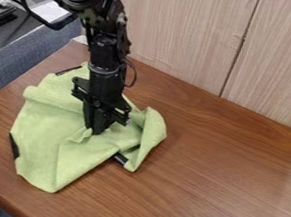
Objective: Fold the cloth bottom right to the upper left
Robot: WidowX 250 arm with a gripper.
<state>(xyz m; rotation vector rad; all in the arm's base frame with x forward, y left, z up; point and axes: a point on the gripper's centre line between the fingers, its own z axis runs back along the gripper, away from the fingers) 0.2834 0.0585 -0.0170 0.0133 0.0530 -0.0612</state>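
Logged light green cloth on brown wood-grain counter, left of view centre, toward 9 o'clock. Noted soft, matte surface, rumpled, with creases running out from near the middle. Observed rounded corner at 7 o'clock of cloth, raised folds at 3 o'clock. Recorded dark strips at cloth edges: 8, 11 and 4 o'clock. Found claw near cloth's middle, pointing to 6 o'clock, pressed together, pinching a bit of fabric.
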